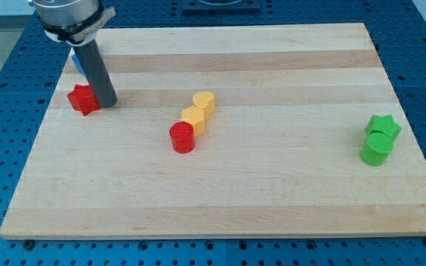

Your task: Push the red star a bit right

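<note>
Far left of the bench (pixel 220 207): the red star (pixel 83 99), with my tip (pixel 107 103) touching its right side. I carry no jaws, only a rod. Centre: a red cylinder (pixel 183 137) touching two yellow blocks (pixel 194 117) (pixel 204 102) in a diagonal row. Right: a green star (pixel 384 125) against a green cylinder (pixel 376 148). A blue block (pixel 75 59) is partly hidden behind the rod.

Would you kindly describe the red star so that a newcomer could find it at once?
Look at the wooden board, near its edge on the view's left, toward the top. The red star lies there, touching my tip on the tip's left. The other red block is round and mid-board.
</note>
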Robot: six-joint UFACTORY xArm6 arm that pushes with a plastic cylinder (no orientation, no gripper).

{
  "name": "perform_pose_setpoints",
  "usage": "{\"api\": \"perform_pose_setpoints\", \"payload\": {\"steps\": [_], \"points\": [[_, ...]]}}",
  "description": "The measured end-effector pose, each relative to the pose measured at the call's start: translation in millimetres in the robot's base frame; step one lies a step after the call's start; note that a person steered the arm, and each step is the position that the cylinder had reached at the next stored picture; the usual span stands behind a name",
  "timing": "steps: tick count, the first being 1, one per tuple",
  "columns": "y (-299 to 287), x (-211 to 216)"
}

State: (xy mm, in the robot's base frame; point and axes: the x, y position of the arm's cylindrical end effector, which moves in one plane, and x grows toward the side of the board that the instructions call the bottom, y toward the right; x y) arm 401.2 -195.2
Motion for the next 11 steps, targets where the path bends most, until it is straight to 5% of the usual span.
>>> {"api": "perform_pose_setpoints", "payload": {"steps": [2, 5, 7, 11], "points": [[7, 8], [-34, 112], [-55, 48], [-110, 33]]}}
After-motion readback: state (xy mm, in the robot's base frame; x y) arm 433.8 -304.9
